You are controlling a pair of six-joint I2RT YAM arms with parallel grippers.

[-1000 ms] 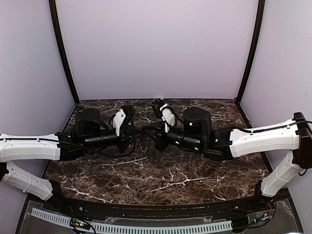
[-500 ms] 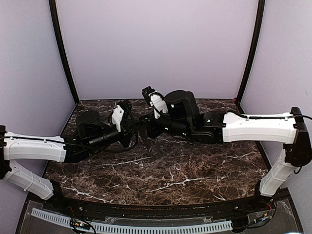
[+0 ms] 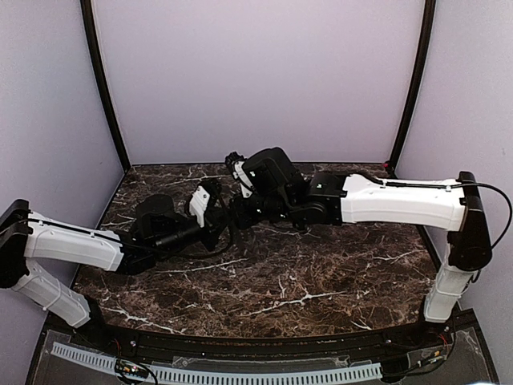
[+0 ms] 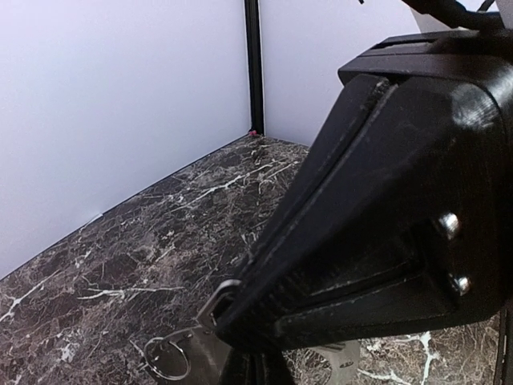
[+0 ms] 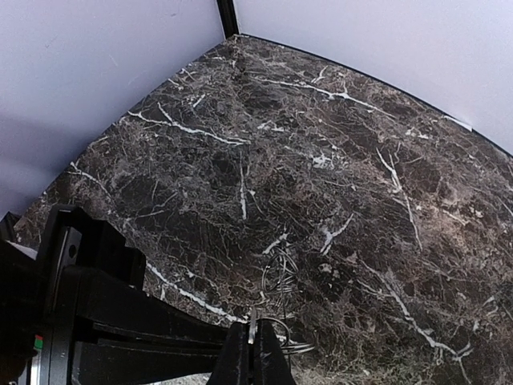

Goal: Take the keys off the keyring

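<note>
Overhead, the left gripper [image 3: 215, 211] and right gripper [image 3: 239, 210] meet tip to tip; what lies between them is hidden. Left wrist: the keyring [image 4: 166, 357] hangs low, just beside the right gripper's tip. The left's jaws are shut. Right wrist: tips pressed together, pinching the wire, with loops just ahead.

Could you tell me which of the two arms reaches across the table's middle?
The right arm: it stretches past the middle of the table into the left half, while the left arm lies wholly on its own side.
</note>
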